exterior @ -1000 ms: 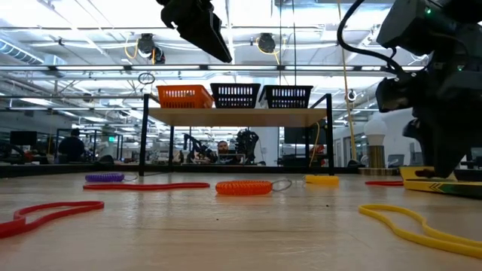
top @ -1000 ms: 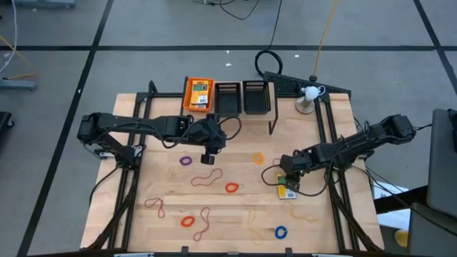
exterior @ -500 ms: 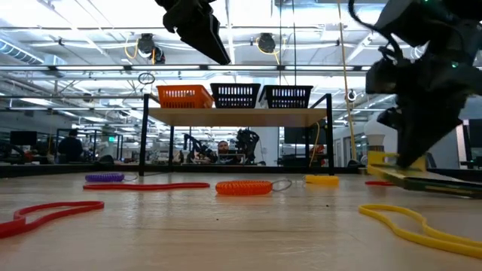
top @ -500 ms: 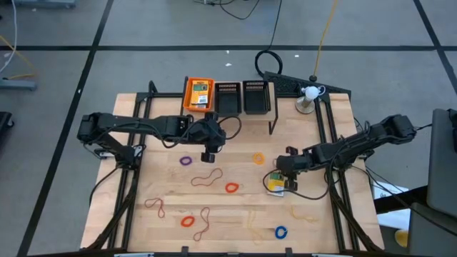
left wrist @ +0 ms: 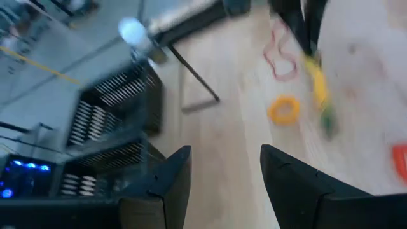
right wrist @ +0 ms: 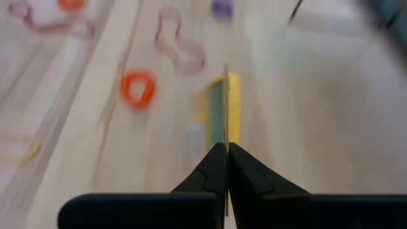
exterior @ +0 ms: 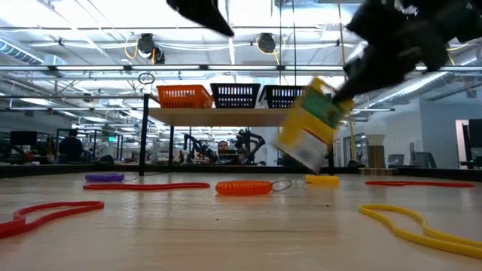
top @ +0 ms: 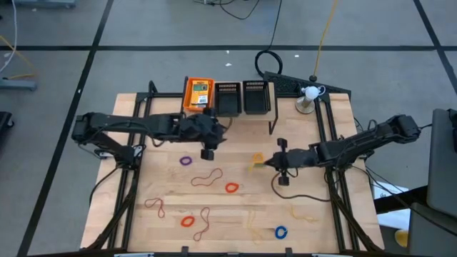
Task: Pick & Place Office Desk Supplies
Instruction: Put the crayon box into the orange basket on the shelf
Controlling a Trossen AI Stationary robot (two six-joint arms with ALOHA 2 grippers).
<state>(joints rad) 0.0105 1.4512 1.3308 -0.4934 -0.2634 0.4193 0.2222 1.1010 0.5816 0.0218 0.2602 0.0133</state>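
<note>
My right gripper (top: 267, 163) is shut on a yellow-and-green card box (top: 257, 163) and carries it above the middle of the table; the low view shows the box (exterior: 311, 124) in the air, tilted. My left gripper (top: 208, 145) hovers open in front of the bins, holding nothing; its wrist view shows the open fingers (left wrist: 219, 172). Another card box lies in the orange mesh bin (top: 198, 94). Rubber-band rings lie flat on the wood: purple (top: 186, 161), red (top: 231, 188), blue (top: 280, 232). A reddish-brown loopy band (top: 207, 178) lies between them. My right gripper pinches the card box between its two fingers by one thin edge (right wrist: 225, 137), coming roughly level from the table's right side. The box (exterior: 311, 124) is lifted clear of the table and juts out past the fingertips, tilted down.
Two black mesh bins (top: 227, 96) (top: 257, 96) stand beside the orange one at the far edge, with a black frame post (top: 271, 118) in front of them. A white lamp (top: 308, 93) stands far right. More bands lie near the near edge (top: 187, 220) (top: 300, 212).
My right gripper has lifted the card box off the table's right side and carried it up and toward the left and far edge; the box now hangs clear in the air. My left gripper has risen slightly and edged toward the bins.
</note>
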